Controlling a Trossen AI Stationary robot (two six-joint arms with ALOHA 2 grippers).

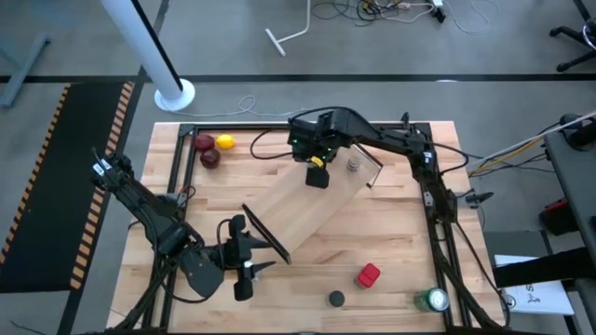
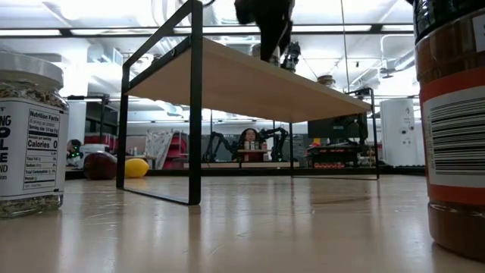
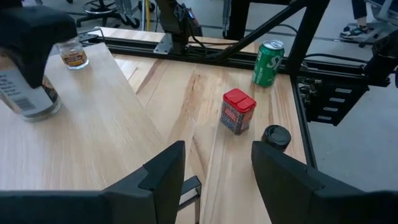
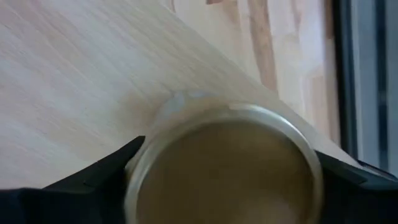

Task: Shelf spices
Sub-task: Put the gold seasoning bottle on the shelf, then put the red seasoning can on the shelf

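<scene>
Right gripper [image 1: 318,173] hovers over the far end of the shelf [image 1: 307,209], its fingers spread on either side of a round, pale-lidded jar [image 4: 225,165] standing on the plank. I judge a straight upward lift best, so the jar stays upright. Left gripper [image 3: 217,177] waits, parted and empty, at the shelf's near-left end.

pale smooth wood shelf [image 1: 312,209], black metal bars, glossy red box [image 3: 237,111]
</scene>
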